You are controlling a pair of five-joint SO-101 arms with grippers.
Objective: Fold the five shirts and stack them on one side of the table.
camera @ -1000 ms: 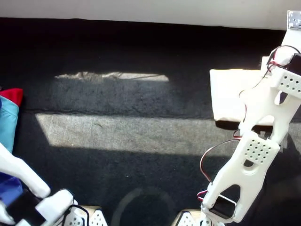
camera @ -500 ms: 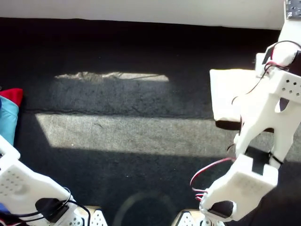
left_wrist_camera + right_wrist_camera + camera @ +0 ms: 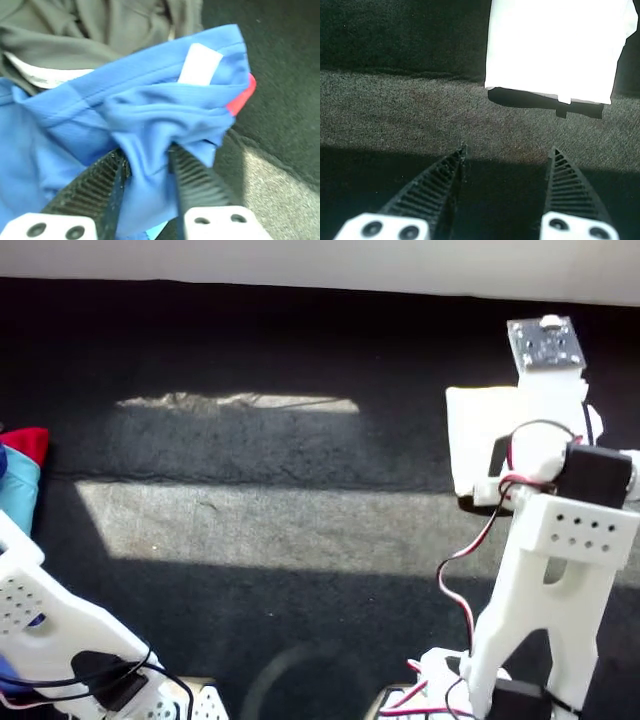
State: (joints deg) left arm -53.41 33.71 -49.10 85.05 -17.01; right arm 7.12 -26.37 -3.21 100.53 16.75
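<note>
Here we see the left gripper closing on a blue shirt, the right gripper spread apart near the folded white shirt.

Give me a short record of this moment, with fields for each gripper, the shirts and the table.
left gripper: closing on a fold of the blue shirt
right gripper: open, holding nothing, over the dark table cover
white folded shirt: flat on the table's right side, ahead of the right gripper
grey garment: crumpled, touching the blue shirt
</note>
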